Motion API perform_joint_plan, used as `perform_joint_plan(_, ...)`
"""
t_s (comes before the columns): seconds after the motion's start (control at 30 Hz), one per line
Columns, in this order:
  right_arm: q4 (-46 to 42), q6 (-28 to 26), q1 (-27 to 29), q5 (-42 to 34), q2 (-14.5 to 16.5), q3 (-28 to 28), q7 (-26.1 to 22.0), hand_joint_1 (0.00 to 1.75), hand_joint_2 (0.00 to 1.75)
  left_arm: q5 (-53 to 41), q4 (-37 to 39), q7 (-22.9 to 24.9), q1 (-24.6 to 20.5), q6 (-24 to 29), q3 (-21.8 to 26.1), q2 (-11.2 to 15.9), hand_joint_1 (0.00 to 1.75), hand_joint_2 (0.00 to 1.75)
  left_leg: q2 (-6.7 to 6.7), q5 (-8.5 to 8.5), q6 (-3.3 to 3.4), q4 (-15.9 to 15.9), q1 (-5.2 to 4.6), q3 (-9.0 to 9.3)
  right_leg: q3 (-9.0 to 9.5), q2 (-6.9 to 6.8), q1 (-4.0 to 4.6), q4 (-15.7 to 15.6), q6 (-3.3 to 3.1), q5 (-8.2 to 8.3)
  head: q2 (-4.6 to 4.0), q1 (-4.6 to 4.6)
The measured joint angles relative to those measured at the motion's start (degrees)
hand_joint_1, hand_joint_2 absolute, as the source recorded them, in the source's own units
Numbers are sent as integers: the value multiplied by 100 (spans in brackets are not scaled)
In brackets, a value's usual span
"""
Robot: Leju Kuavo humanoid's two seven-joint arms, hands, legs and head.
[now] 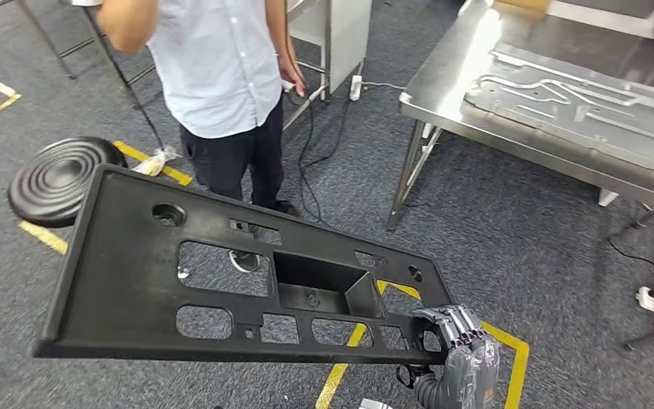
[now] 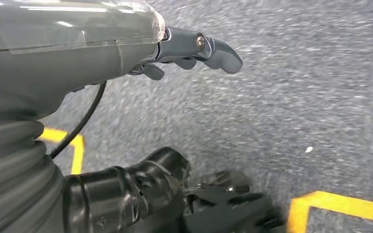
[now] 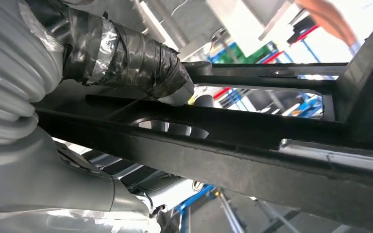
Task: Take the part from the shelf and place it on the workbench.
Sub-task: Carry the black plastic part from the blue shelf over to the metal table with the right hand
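The part is a long flat black plastic panel point(image 1: 136, 281) with several cut-outs and a boxy recess in its middle. It hangs tilted above the carpet in the head view. My right hand point(image 1: 453, 334) grips its near right corner, fingers curled over the edge. In the right wrist view the thumb point(image 3: 126, 58) wraps over the panel's frame point(image 3: 252, 131). My left hand point(image 2: 194, 48) hangs over the grey carpet with its fingers loosely extended and nothing in them. The steel workbench point(image 1: 443, 94) stands at the upper right.
A person in a pale shirt point(image 1: 217, 60) stands just beyond the panel. A stamped metal sheet point(image 1: 579, 98) lies on the workbench. A black round ribbed stool stands on the floor at left. Yellow floor tape point(image 1: 511, 349) and cables point(image 1: 311, 145) cross the carpet.
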Motion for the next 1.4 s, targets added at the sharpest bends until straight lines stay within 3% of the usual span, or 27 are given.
perform_joint_plan(0.07,17,0,-31,-17,-3,8,7,175,175,5,0,12,-9,0,4,9,0,175,-187,124,32,-404,10,157,-43,117,2,53,61,-22,0,1)
perform_joint_plan(0.1,23,0,-43,-26,-5,13,9,175,175,8,0,21,-16,0,7,12,0,175,-205,105,52,-431,1,169,-65,168,-3,60,96,-18,0,1)
perform_joint_plan(0.17,29,-1,-48,-34,-17,18,12,175,175,13,0,48,-31,1,9,19,0,175,-92,135,116,-462,-3,186,-88,206,-25,65,159,-12,0,1)
perform_joint_plan(0.23,35,-2,-66,-43,-37,20,13,175,175,15,0,84,-35,4,11,26,0,175,37,163,188,-511,10,207,-199,-39,-20,294,216,-154,0,16)
perform_joint_plan(0.3,52,-2,-99,-52,-55,33,13,175,175,14,0,109,-25,6,14,29,0,175,175,160,233,-527,6,215,-513,-339,-21,919,267,-480,0,33)
perform_joint_plan(0.37,78,-2,-113,-66,-74,49,19,175,175,16,0,136,-12,7,19,35,0,175,331,142,242,-526,-3,217,-826,-419,-46,1510,303,-677,0,32)
perform_joint_plan(0.4,91,-2,-113,-72,-85,53,24,175,175,16,0,152,-10,7,22,38,0,175,408,130,239,-526,-4,224,-858,-437,-54,1560,309,-630,0,31)
perform_joint_plan(0.47,111,-1,-118,-82,-104,59,34,175,175,16,0,188,-17,7,24,40,0,175,536,100,220,-526,-5,262,-579,-531,-51,1024,284,-279,0,31)
perform_joint_plan(0.5,117,0,-128,-86,-112,67,37,175,175,17,0,202,-20,8,25,40,0,175,591,81,202,-526,-9,287,-368,-678,-27,625,249,-128,0,31)
perform_joint_plan(0.57,126,-1,-162,-99,-128,97,40,175,175,22,0,224,-23,8,28,41,0,175,695,46,146,-526,-31,329,-108,-890,41,103,168,18,0,30)
perform_joint_plan(0.6,129,-1,-177,-108,-135,112,42,175,175,26,0,233,-28,9,29,42,0,175,748,35,115,-534,-41,346,-90,-921,71,37,138,3,0,30)
perform_joint_plan(0.67,135,-2,-184,-122,-144,129,49,175,175,33,1,249,-44,9,33,44,0,175,832,14,49,-566,-51,391,-89,-782,59,-2,84,24,0,27)
perform_joint_plan(0.73,139,-2,-189,-130,-149,140,54,175,175,34,1,257,-56,10,35,46,0,175,664,-118,-1,-431,-47,373,-44,-653,12,-83,21,65,0,22)
perform_joint_plan(0.8,147,-2,-208,-134,-152,161,55,175,175,36,0,268,-51,10,40,48,0,175,358,-445,-19,155,-37,117,-14,-529,-3,-121,-25,83,0,15)
perform_joint_plan(0.87,167,-2,-222,-143,-160,185,61,175,175,43,0,298,-32,10,53,49,0,175,236,-696,-27,856,-33,-250,-9,-377,7,-111,-48,74,0,13)
perform_joint_plan(0.9,180,-2,-225,-150,-167,192,67,175,175,46,0,317,-21,11,61,50,0,175,222,-667,-30,986,-33,-343,-5,-292,10,-100,-54,67,0,13)
perform_joint_plan(0.93,194,-2,-229,-159,-175,199,76,175,175,50,0,338,-14,13,69,51,0,175,213,-532,-28,907,-33,-342,0,-204,10,-85,-52,58,0,13)
perform_joint_plan(0.97,205,-2,-236,-166,-182,206,84,175,175,52,0,356,-11,14,75,55,0,175,180,-314,-20,625,-31,-245,6,-120,8,-66,-44,47,0,13)
perform_joint_plan(1.0,214,-2,-245,-171,-189,216,91,175,175,52,0,371,-10,15,80,61,0,175,68,-90,-6,245,-25,-107,7,-43,3,-45,-29,32,0,13)
perform_joint_plan(1.07,228,-1,-276,-174,-197,245,98,175,175,51,0,390,-15,15,95,73,0,175,-182,145,24,-347,-9,117,-22,88,7,15,24,1,0,15)
perform_joint_plan(1.1,233,-1,-289,-175,-200,258,99,175,175,50,0,395,-24,15,102,77,0,175,-260,157,43,-464,-12,162,-44,146,3,27,60,-3,0,15)
perform_joint_plan(1.17,238,-2,-300,-175,-204,271,101,175,175,49,0,397,-47,15,110,79,0,175,-227,143,71,-477,-35,182,-71,222,-11,20,111,6,0,13)
perform_joint_plan(1.33,238,-2,-300,-175,-213,272,105,175,175,52,0,399,-54,15,112,84,0,175,-167,160,108,-501,-33,193,-77,283,-15,3,152,21,0,14)
perform_joint_plan(1.4,244,-2,-323,-175,-231,277,105,175,175,52,1,399,-47,15,115,86,0,175,44,175,184,-568,-8,238,-403,-37,-17,636,220,-294,0,34)
